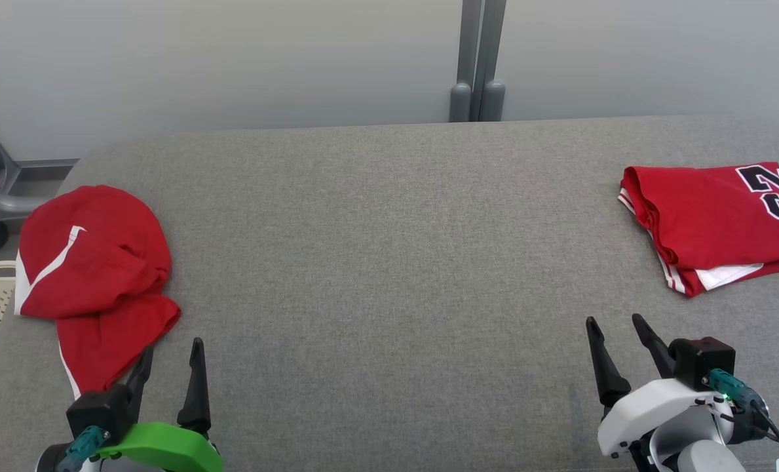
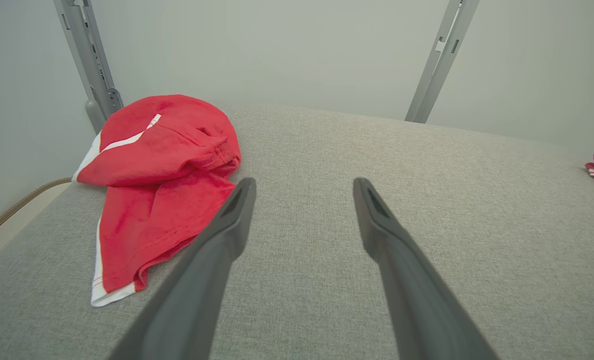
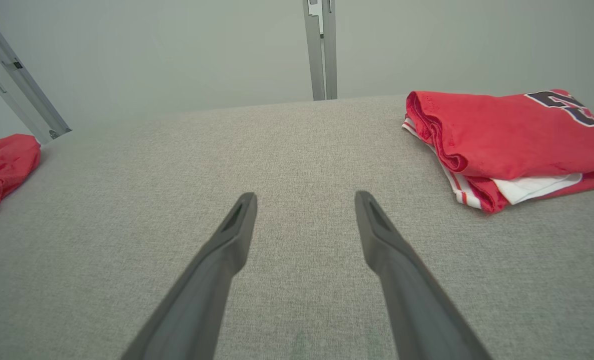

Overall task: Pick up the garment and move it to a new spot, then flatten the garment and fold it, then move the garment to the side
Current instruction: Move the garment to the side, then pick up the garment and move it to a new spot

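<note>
Left hand (image 1: 173, 346): fingers spread wide, empty. Right hand (image 1: 612, 318): likewise.

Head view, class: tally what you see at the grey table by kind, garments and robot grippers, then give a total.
Red garments: 2 (crumpled garment, folded garment)
Grippers: 2 (left gripper, right gripper, both open)
Total: 4
</note>
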Controlling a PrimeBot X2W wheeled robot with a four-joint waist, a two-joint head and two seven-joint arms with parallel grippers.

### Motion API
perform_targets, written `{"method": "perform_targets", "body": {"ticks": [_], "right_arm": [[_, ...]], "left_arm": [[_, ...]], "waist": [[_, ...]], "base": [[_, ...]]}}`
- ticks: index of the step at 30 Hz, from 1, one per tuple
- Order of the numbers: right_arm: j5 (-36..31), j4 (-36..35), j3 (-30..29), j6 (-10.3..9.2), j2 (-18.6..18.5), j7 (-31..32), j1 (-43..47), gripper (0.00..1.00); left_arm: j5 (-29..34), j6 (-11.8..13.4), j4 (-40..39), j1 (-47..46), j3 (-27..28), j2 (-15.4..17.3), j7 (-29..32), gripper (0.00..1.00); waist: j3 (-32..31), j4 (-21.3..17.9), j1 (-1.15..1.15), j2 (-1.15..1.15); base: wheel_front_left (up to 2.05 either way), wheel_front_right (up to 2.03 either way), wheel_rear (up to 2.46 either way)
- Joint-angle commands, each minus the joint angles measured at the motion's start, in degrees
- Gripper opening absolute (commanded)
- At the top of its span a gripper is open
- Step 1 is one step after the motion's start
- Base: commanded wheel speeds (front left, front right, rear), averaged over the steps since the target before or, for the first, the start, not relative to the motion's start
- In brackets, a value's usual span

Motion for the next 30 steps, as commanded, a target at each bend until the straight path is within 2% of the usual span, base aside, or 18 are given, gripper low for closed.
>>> {"method": "perform_targets", "body": {"ticks": [1,8,17,18,19,30], "right_arm": [[-0.34,0.09,-0.08,-0.03,-0.15,0.2,-0.16,1.0],[-1.29,0.14,-0.63,-0.03,-0.13,0.65,-0.11,1.0],[-1.21,-0.03,-0.45,-0.03,-0.14,0.78,0.44,1.0],[-0.96,-0.18,-0.3,-0.03,-0.13,0.68,0.43,1.0],[-0.96,-0.18,-0.3,-0.03,-0.13,0.68,0.43,1.0],[-0.58,-0.68,1.33,-0.03,-0.15,0.64,-0.4,1.0]], "left_arm": [[-0.13,0.5,-0.18,0.59,0.14,0.08,-0.3,1.0],[-0.41,0.31,0.19,-0.12,-0.26,0.04,-0.4,1.0],[-0.16,0.69,-0.03,-0.73,-0.53,0.26,-0.16,1.0],[-0.42,0.35,0.36,-0.88,-0.36,0.56,-0.37,1.0],[-0.42,0.35,0.36,-0.88,-0.36,0.56,-0.37,1.0],[-0.81,1.39,-1.22,0.06,-0.08,1.23,-0.1,1.0]], "waist": [[0.06,0.05,0.0,0.0],[0.31,1.05,0.0,0.0],[0.56,6.02,0.0,0.0],[0.65,7.74,0.0,0.0],[0.65,7.74,0.0,0.0],[1.21,17.65,0.0,0.0]], "base": [[0.0,0.0,0.0],[0.0,0.0,0.0],[0.0,0.0,0.0],[0.0,0.0,0.0],[0.0,0.0,0.0],[0.0,0.0,0.0]]}}
